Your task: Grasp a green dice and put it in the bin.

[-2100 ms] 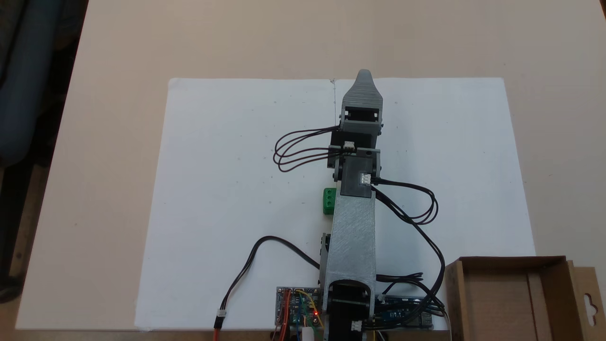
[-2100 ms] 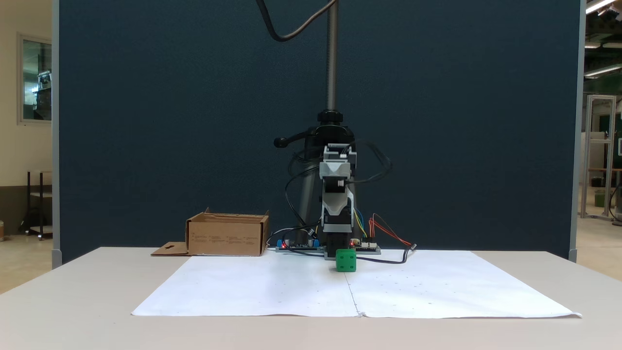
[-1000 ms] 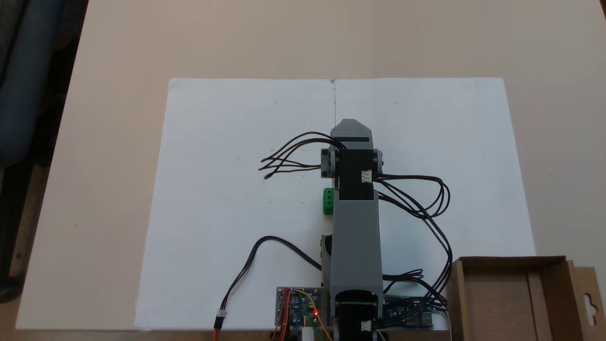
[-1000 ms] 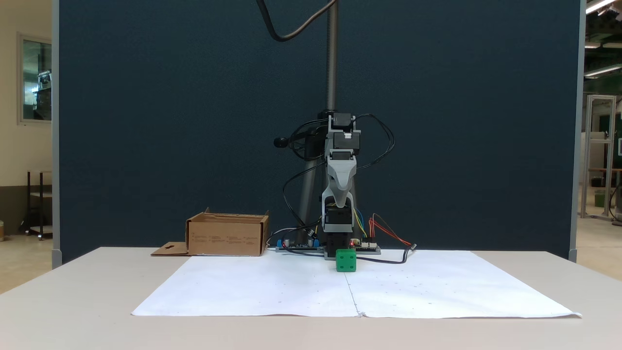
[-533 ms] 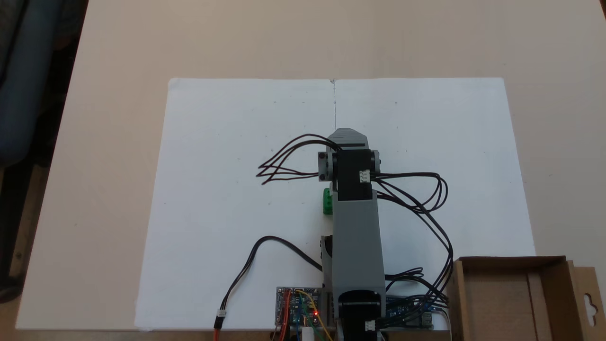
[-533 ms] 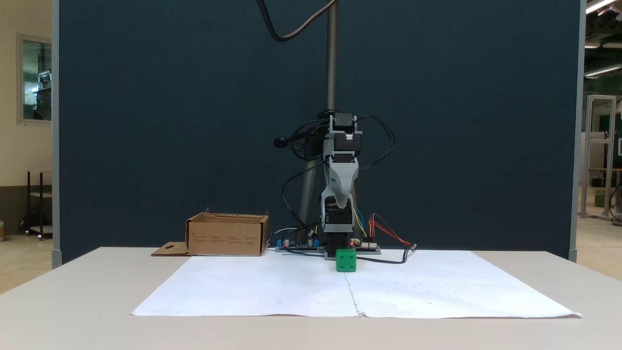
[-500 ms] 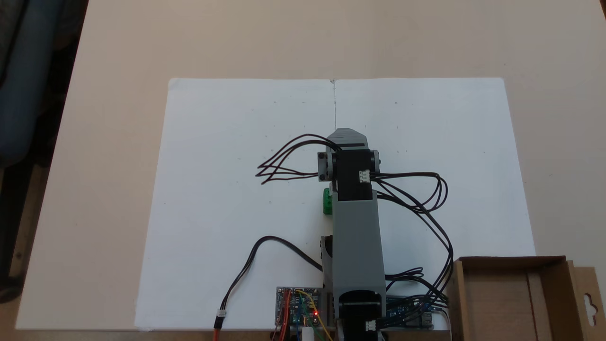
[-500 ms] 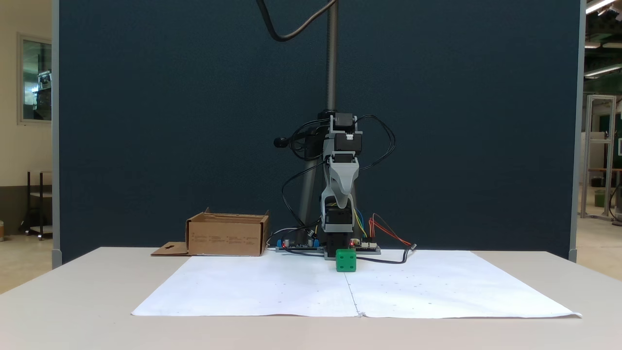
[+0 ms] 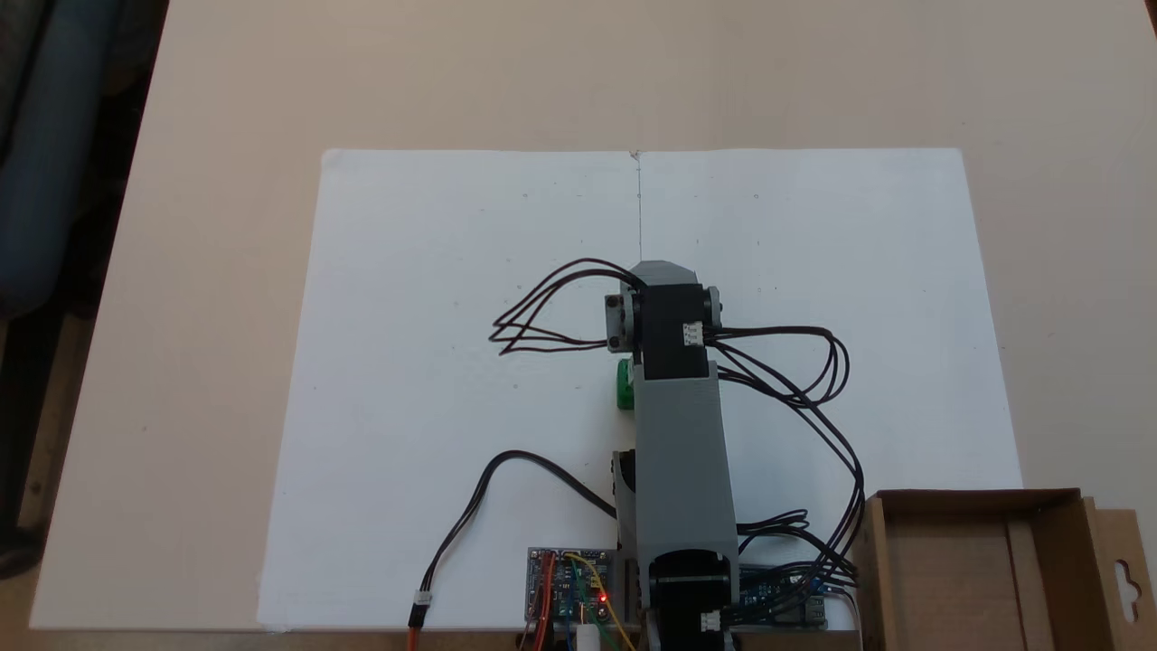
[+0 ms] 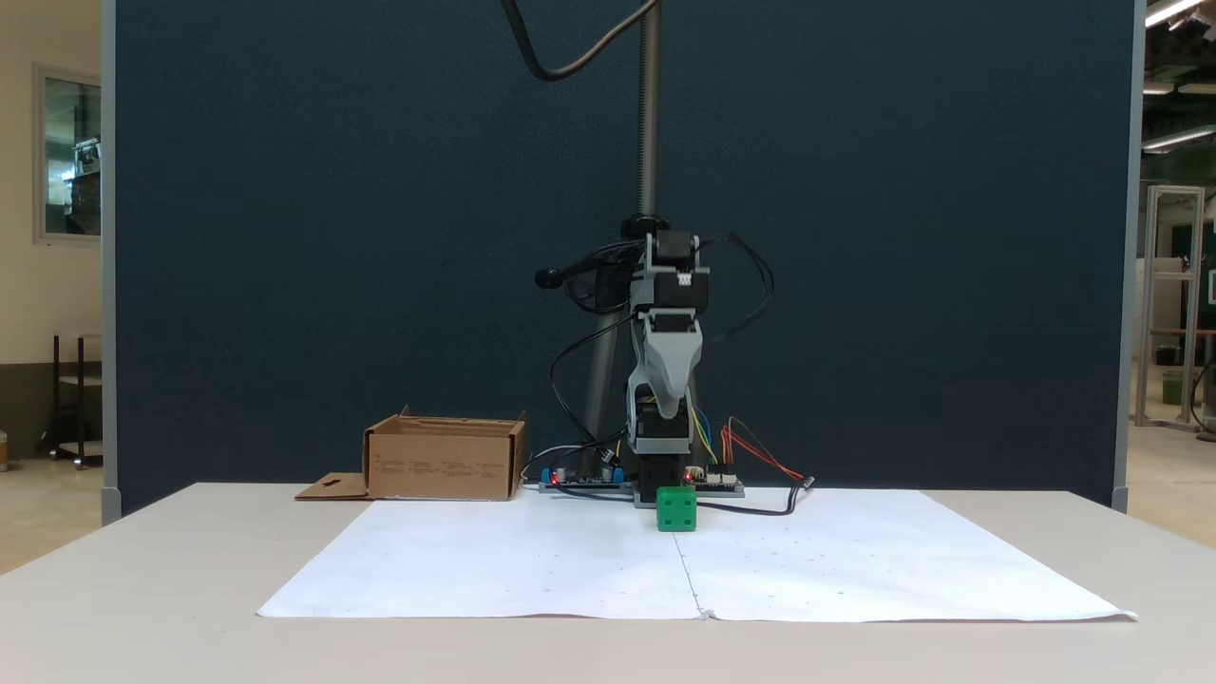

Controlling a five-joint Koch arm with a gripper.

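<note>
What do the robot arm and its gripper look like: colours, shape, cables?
The arm has light grey printed links and black servo blocks with small white connectors. Thin black cables loop out on both sides. The gripper is grey and tapers to a narrow tip.

One fixed view looks straight down from above the table (image 9: 226, 90), with the arm's base at the bottom edge and the arm (image 9: 678, 452) reaching up the picture. The other fixed view stands low at the far table edge, level with the tabletop, facing the arm (image 10: 665, 380) head-on against a dark blue partition (image 10: 332, 237). Both fixed views take in the white paper sheets (image 9: 434, 316) (image 10: 532, 560), the green dice (image 9: 624, 387) (image 10: 676, 508) and the cardboard bin (image 9: 1058, 506) (image 10: 442, 461), whose sides are swapped between them.
</note>
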